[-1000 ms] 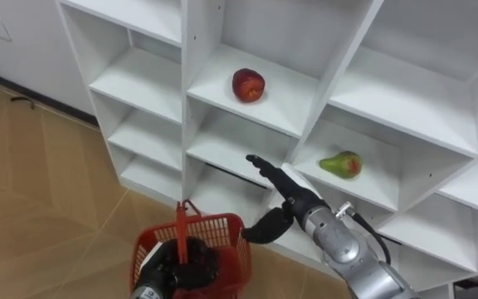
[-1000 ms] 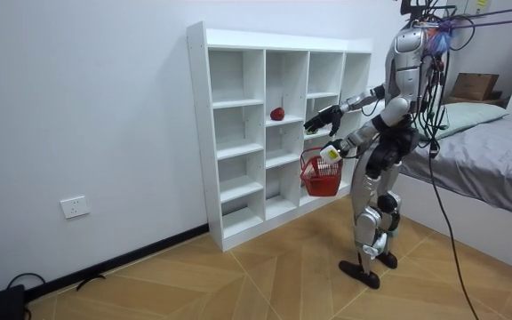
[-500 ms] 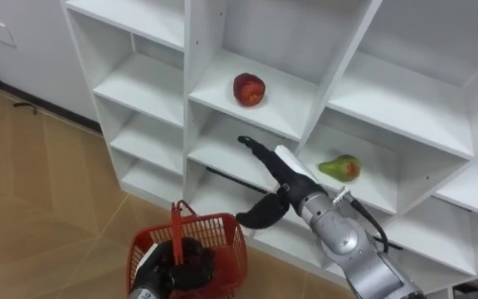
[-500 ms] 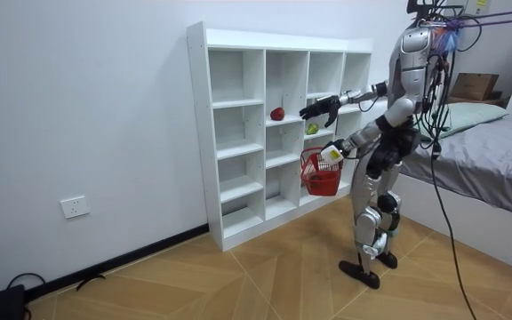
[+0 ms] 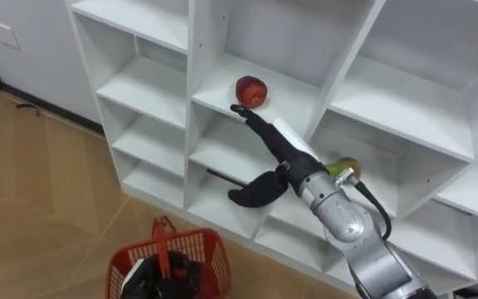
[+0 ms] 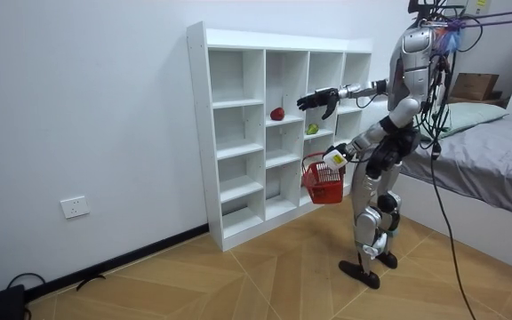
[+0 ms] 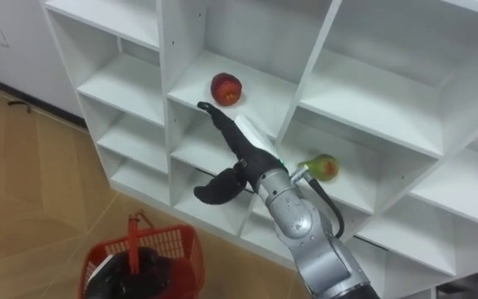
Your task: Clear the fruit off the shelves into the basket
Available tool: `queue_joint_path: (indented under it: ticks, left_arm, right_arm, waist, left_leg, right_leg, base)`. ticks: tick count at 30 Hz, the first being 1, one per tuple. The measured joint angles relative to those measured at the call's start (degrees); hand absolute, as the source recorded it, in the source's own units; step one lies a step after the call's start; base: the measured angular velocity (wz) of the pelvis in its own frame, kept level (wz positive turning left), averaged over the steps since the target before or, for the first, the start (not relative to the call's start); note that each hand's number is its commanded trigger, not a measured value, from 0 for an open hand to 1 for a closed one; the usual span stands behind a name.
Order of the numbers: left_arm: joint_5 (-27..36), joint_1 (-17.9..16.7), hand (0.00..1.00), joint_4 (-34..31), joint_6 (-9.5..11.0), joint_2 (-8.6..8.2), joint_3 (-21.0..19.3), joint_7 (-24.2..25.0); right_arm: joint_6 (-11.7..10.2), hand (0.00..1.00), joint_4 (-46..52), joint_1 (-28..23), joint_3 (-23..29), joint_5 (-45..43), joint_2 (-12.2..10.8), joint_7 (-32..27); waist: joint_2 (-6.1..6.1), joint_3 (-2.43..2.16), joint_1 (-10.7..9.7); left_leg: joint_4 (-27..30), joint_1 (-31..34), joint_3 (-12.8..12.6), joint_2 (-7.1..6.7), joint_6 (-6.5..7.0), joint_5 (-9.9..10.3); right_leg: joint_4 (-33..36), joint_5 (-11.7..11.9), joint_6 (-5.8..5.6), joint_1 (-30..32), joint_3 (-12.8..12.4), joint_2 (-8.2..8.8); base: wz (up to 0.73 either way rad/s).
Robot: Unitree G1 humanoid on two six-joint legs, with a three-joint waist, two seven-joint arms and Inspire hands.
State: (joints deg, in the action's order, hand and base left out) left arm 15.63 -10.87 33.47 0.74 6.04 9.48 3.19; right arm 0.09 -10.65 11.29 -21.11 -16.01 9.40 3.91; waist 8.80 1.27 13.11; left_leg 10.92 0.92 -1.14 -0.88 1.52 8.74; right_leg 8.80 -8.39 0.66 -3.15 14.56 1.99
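Note:
A red apple [image 5: 251,90] lies on a shelf of the white closet [image 5: 139,83], in the second column from the left. A green pear [image 7: 320,166] sits one compartment right and lower, partly behind my right arm. My right hand [image 5: 276,154] is open, its fingers stretched up to just below and in front of the apple, apart from it. My left hand [image 5: 160,278] is low at the front, shut on the handle of a red basket [image 5: 197,249]. In the room view I stand before the closet [image 6: 238,133] with the basket [image 6: 323,180] hanging at waist height.
The other closet compartments hold nothing. Wooden floor [image 5: 40,191] spreads to the left. In the room view a bed [image 6: 496,160] stands behind me on the room view's right, with a cardboard box [image 6: 474,86] beyond it.
My right hand has risen from about the pear's level up and left towards the apple. The basket now hangs lower and further left in the eye views.

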Motion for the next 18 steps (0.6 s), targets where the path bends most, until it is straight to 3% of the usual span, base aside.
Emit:
queue_joint_path:
  ticks: [9,18]
  left_arm:
    - [0.10,-1.12,1.00,0.35,-0.02,-0.07,-1.21,-0.55]
    - [-0.08,-2.18,1.00,2.53,-0.46,0.44,-1.68,-0.29]
  right_arm:
    - [0.01,0.00,0.62,2.41,0.17,3.19,-0.05,-0.26]
    - [0.85,0.00,-3.09,6.05,0.70,4.47,0.23,-5.04]
  waist:
    - [0.56,0.02,0.08]
    - [0.59,0.16,0.28]
  left_leg:
    - [-1.15,-0.29,0.20,0.02,-0.02,0.00]
    - [-1.31,-1.07,1.35,-0.03,-0.09,-0.06]
  right_leg:
    - [-0.03,0.00,-0.02,-0.32,0.67,-0.04]
    - [-0.07,-0.01,-0.03,-0.93,1.25,-0.07]
  base:
    - [0.02]
    - [0.02]
